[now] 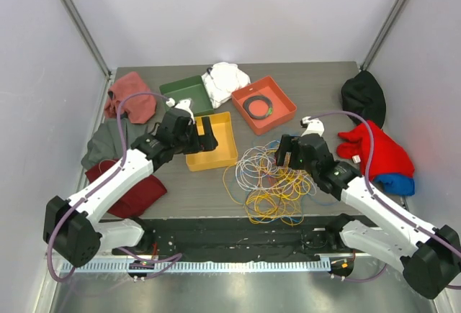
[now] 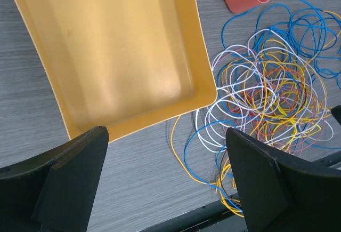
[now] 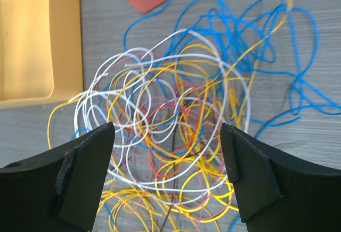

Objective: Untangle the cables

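Observation:
The cables lie in one tangled heap of yellow, white, blue, pink and orange loops on the table's front middle. My left gripper is open and empty above the yellow tray, left of the heap. In the left wrist view the gripper hangs over the tray's near edge, with the cables to its right. My right gripper is open and empty over the heap's upper right. In the right wrist view the gripper is spread directly above the cables and holds none of them.
A red tray holding a black coil and a green tray stand behind the heap. A white cloth lies at the back. Pink, grey and dark red cloths lie left. Black, red and blue cloths lie right.

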